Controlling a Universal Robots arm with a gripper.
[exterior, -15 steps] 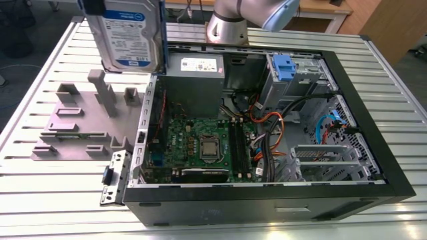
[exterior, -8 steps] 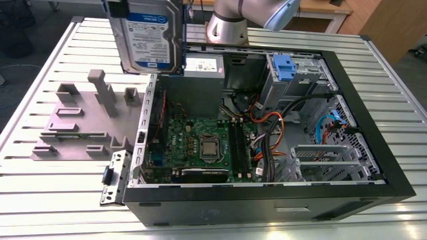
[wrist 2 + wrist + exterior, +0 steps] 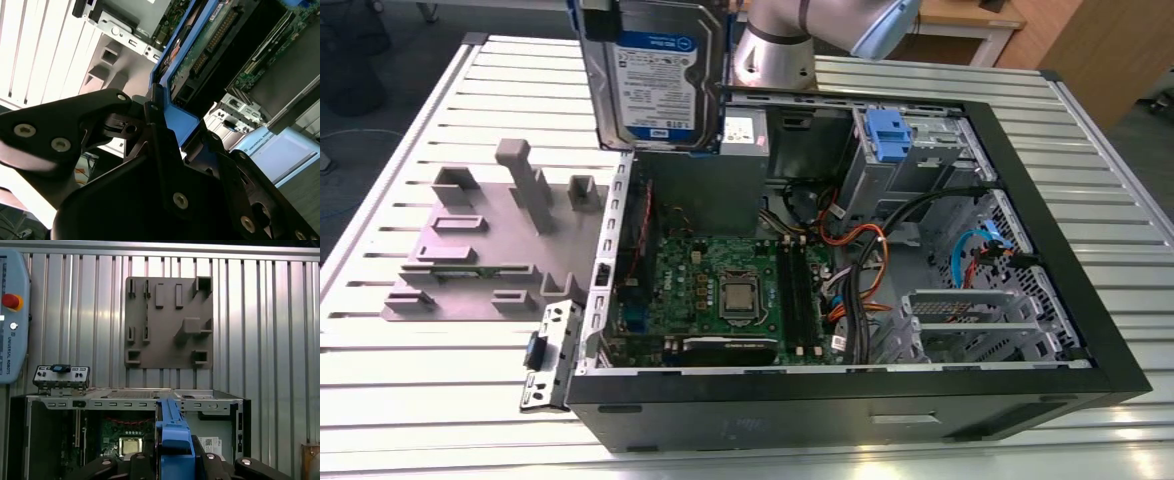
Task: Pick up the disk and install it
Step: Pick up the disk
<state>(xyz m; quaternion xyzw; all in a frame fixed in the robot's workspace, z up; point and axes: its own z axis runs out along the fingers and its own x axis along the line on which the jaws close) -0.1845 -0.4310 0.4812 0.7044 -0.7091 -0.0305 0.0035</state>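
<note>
Inspection from the remote station: the disk [image 3: 654,85] hangs on edge in the upper centre-left of the exterior view, label facing the camera, clear of the table [image 3: 427,400] and above the rear corner of the open computer case [image 3: 854,405]. In the second wrist view the gripper [image 3: 172,125] is clenched on the blue carrier [image 3: 187,117] at the handle end, with a black finger bearing on each side of the plastic. The grey holder [image 3: 480,250] lies flat at centre left of the exterior view, with a thin green memory module in its long slot. My concerns are as follows. The grip is on plastic framing at one end only, so I judge that the disk's weight could pivot or slip it in the jaws if the arm [image 3: 787,40] moves sharply. The orange and black cables [image 3: 854,240] crowd the middle of the case beside the blue-fronted drive bay [image 3: 886,135], so a low or skewed approach could snag them or strike the motherboard [image 3: 720,280]. A tilted carrier would likely jam at the bay mouth.
</note>
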